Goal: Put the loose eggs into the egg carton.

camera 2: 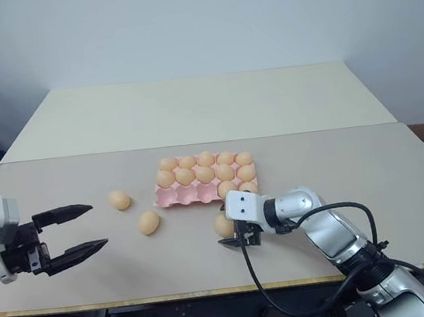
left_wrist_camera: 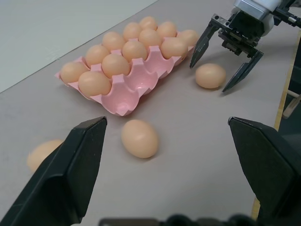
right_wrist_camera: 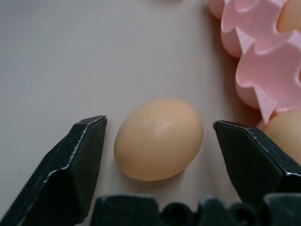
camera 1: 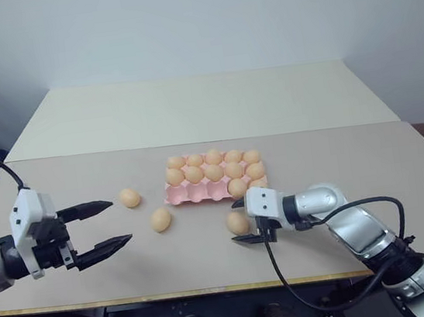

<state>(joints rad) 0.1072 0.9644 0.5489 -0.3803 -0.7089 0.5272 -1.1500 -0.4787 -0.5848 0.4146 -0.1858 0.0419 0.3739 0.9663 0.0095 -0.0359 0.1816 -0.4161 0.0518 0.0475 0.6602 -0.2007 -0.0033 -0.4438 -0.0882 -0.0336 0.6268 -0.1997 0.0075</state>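
Where right claw straddles: egg (long axis crosswise between fingers).

Broad bare stretch of beige tabletop behind the pale pink moulded egg carton, open to approach. Left of it, two smooth orange-tan loose eggs apart on the surface. At the near right corner, tight: third egg bracketed by the right gripper, scalloped edge just beside.

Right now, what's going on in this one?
The right hand has its fingers open around a loose egg on the table beside the pink egg carton, not yet gripping. The carton holds about eleven eggs; front cups remain empty. Two more loose eggs lie near the open left hand.
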